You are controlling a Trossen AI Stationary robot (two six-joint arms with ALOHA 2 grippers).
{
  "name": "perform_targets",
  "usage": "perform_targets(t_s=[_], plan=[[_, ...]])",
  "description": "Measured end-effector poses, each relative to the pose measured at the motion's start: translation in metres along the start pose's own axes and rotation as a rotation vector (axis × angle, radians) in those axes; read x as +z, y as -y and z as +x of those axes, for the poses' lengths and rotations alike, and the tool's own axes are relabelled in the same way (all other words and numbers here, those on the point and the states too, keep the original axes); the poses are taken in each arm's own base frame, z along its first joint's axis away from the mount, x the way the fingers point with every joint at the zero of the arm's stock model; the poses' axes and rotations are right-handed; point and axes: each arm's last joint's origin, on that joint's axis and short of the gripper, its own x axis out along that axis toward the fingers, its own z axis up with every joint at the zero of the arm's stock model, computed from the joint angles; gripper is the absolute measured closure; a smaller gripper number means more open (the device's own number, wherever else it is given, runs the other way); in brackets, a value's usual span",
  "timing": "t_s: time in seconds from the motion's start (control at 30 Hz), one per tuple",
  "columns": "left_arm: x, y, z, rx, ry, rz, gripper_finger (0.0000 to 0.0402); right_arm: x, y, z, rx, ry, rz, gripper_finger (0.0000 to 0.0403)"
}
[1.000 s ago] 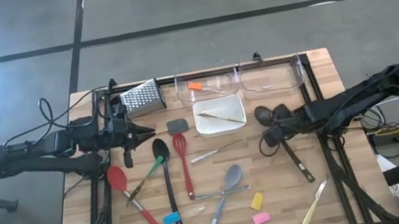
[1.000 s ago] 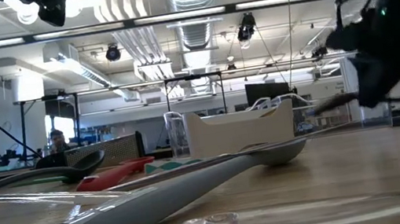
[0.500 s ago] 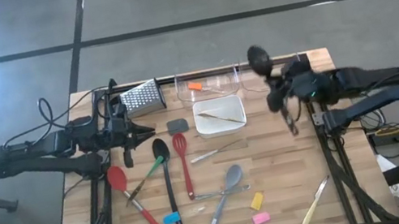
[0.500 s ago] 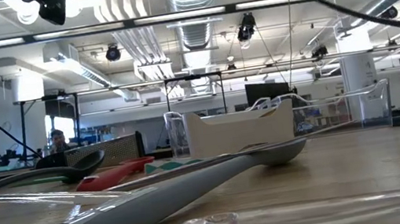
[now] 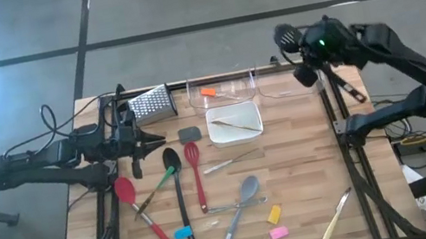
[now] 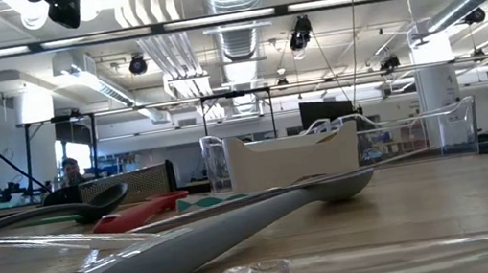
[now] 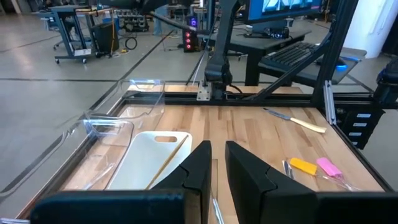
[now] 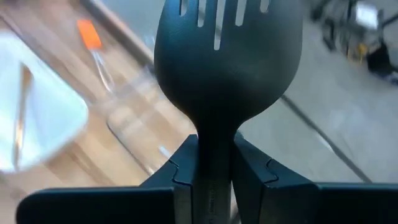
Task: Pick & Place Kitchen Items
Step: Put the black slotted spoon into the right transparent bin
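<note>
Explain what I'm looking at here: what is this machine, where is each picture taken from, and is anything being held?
Two dark robot arms work at a wooden table. One picture looks straight down, one looks level across the tabletop, and one sits on each wrist.

The right hand is raised over the table's far edge by the clear bins, shut on a slotted black spoon. The left hand waits near the steel grater, holding nothing, its fingers close together.

On the table lie a white tray with a wooden stick in it, a red spatula, a grey spoon, a black spoon, and small yellow and pink pieces.
</note>
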Motion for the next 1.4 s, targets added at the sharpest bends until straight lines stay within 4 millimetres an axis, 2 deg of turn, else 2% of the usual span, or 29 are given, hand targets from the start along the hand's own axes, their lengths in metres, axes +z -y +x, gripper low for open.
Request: perform_targets(t_s=[0.2, 0.37, 0.63, 0.8, 1.07, 1.4], plan=[[0.0, 0.0, 0.0, 0.0, 0.0, 0.0, 0.0348, 0.021, 0.015, 0.027, -0.035, -0.161, -0.074, 0.0352], [0.0, 0.0, 0.0, 0.0, -0.002, 0.0, 0.0348, 0.032, 0.016, 0.059, -0.015, -0.263, -0.154, 0.0352], [0.0, 0.0, 0.0, 0.0, -0.003, 0.0, 0.0348, 0.023, 0.01, 0.116, 0.071, -0.552, -0.219, 0.0352], [0.0, 0.0, 0.0, 0.0, -0.003, 0.0, 0.0348, 0.019, 0.004, 0.144, 0.1, -0.654, -0.289, 0.0352], [-0.001, 0.0, 0.0, 0.0, -0.01, 0.001, 0.0348, 0.012, -0.001, 0.184, 0.161, -0.748, -0.319, 0.0352], [-0.004, 0.0, 0.0, 0.0, -0.036, 0.004, 0.0348, 0.016, -0.007, 0.222, 0.258, -0.718, -0.278, 0.0352]])
